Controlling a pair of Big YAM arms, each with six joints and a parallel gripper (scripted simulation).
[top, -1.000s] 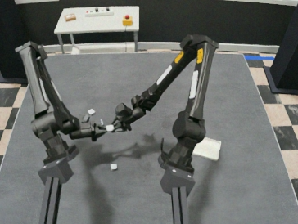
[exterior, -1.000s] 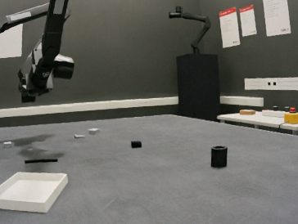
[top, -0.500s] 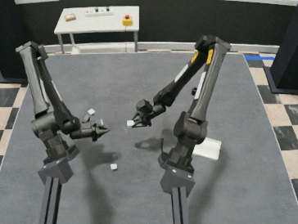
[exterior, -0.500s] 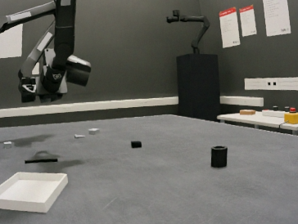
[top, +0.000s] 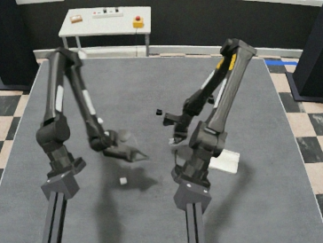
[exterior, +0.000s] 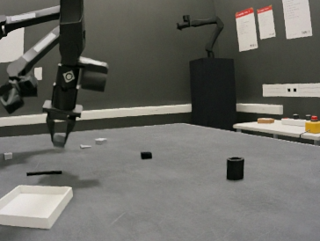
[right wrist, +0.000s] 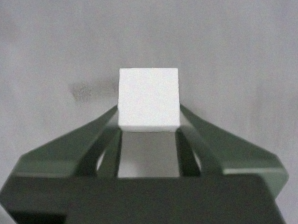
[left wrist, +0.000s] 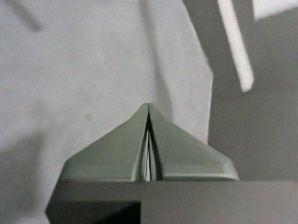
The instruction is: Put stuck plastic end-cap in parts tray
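Observation:
The white end-cap sits between the fingertips of my right gripper, which is shut on it and holds it above the table. In the right wrist view it shows as a square white face. My left gripper is shut with bare fingertips, apart from the right gripper. The white parts tray lies on the table, partly behind the right arm in the top view.
A black rod lies behind the tray in the exterior view. A black block and a hollow black cylinder stand farther off. A white cube lies near the left arm. A white screw and a white block lie farther back.

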